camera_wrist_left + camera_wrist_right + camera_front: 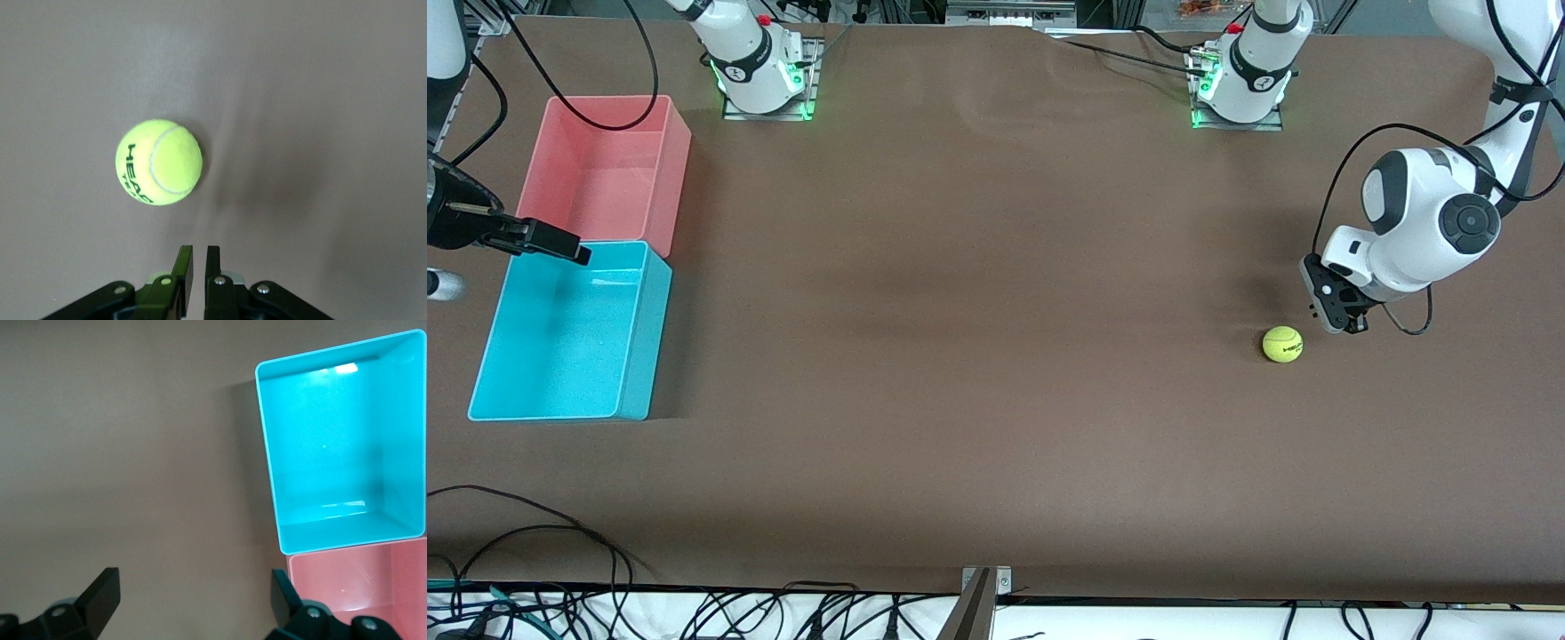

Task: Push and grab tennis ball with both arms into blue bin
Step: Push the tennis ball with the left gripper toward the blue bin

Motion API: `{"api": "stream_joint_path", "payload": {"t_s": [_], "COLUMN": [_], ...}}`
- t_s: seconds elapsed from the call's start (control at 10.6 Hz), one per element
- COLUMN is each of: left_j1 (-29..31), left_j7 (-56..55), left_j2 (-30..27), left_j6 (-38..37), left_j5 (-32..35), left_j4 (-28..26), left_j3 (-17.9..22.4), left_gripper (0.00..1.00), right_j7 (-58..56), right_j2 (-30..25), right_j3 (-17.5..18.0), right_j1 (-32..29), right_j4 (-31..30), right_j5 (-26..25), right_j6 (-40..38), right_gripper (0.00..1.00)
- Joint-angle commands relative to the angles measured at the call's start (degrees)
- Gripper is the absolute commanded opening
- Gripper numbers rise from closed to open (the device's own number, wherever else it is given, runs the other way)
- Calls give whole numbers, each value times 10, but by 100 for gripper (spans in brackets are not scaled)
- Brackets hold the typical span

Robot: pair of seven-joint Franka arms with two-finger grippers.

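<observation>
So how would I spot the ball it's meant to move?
Start at the brown table and go to the left arm's end. The tennis ball lies there beside the shut left claw, apart from it. It is the only small, fuzzy yellow-green thing there.

The ball is carrying the only readable print: dark letters reading "HEA", the start of a brand name curving out of sight round its side, with a second line beneath beginning "T" and too cut off to read. In the front view the same logo is showing only as a dark smudge.
</observation>
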Motion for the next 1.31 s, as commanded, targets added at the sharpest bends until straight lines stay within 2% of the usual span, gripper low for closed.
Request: {"api": "stream_joint_path", "payload": {"t_s": [0.0, 0.66, 1.22], "left_j1": [20, 23, 18], "left_j7": [65, 70, 77], "left_j2": [33, 101, 137], "left_j6": [52, 54, 56], "left_j5": [7, 3, -3], "left_j4": [5, 62, 84], "left_j3": [1, 1, 0], "left_gripper": [15, 15, 15], "right_j7": [8, 8, 8], "right_j2": [6, 10, 10], "right_j3": [1, 0, 1], "right_j1": [-2, -2, -2], "right_j4": [15, 15, 15], "right_j5": [9, 10, 21], "right_j6": [-6, -4, -4], "right_gripper": [100, 100, 100]}}
